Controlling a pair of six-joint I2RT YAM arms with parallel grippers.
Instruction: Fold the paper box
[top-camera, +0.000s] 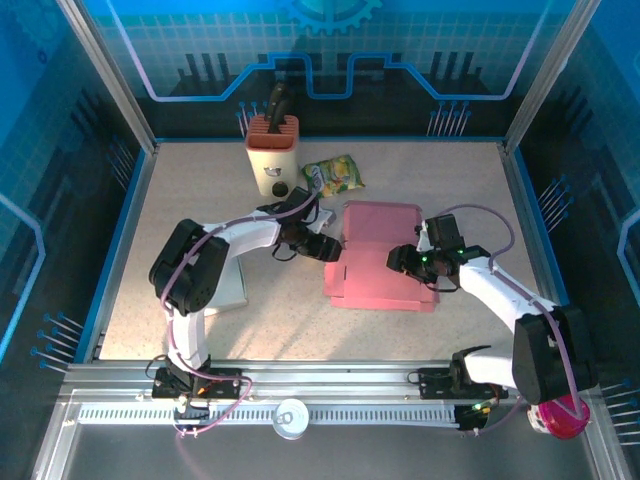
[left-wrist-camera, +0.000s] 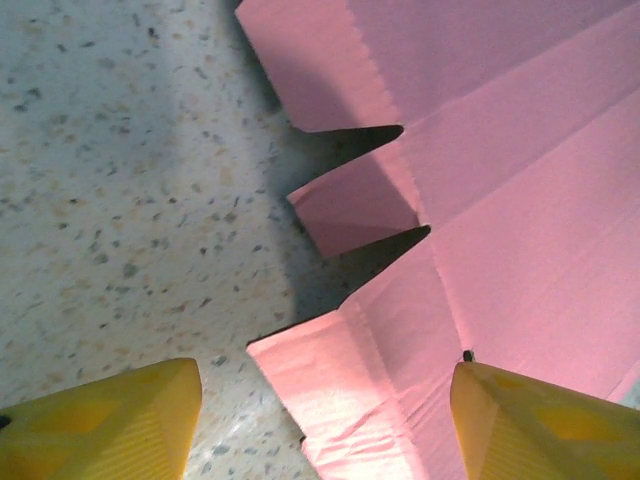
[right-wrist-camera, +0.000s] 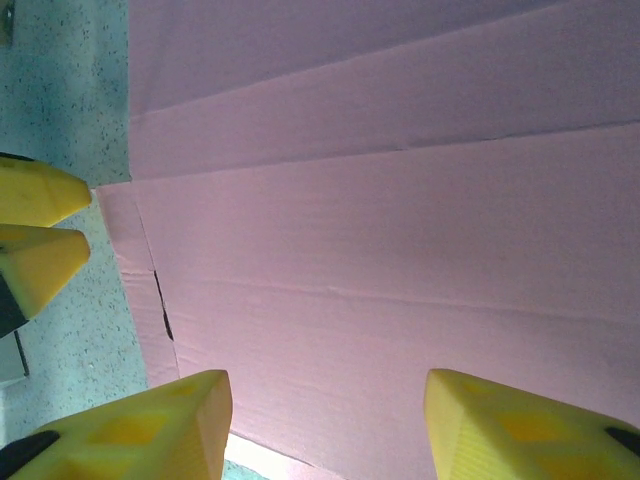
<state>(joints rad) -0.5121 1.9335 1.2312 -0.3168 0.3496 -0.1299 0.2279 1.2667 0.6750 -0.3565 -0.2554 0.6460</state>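
Left wrist: notched paper box (left-wrist-camera: 500, 200) edge between parted jaws.

Left arm (top-camera: 200, 265): white links, bulky black joint housings, lower left of frame.
Right arm (top-camera: 520, 310): same white-and-black build, lower right.
Cables (top-camera: 500, 220): lilac, one looping along each arm.
Left fingers (left-wrist-camera: 100, 425): yellow, wedge-shaped.
Right fingers (right-wrist-camera: 135, 430): yellow wedges, black heels.
Bases (top-camera: 195, 382): black mounts.

The paper box (left-wrist-camera: 520, 180) below me looks like matt card, smooth but wrinkled along its creases, the table (left-wrist-camera: 110, 180) is a dull, speckled, stone-like top, and my fingers (left-wrist-camera: 100, 425) are finely ribbed plastic.
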